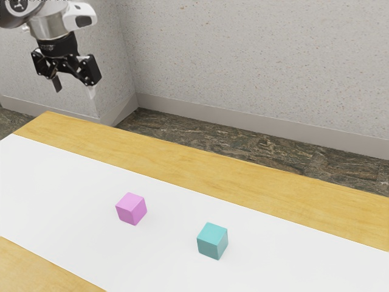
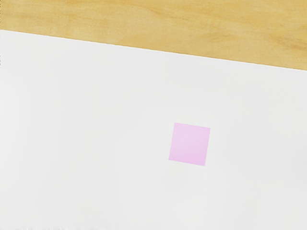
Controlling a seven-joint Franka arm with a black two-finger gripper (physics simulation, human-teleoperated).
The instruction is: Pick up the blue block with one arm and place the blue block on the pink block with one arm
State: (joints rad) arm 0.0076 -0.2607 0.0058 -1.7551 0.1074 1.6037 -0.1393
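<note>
Apart on the white mat (image 1: 61, 182) sit pink block (image 1: 131, 208) and blue block (image 1: 212, 241).

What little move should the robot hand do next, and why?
Probably move toward the exterior view's right and down, until it is above the blue block. The gripper hangs high, open and empty, far from both blocks. The blue block sits on the white strip, apart from the pink block, untouched.
</note>
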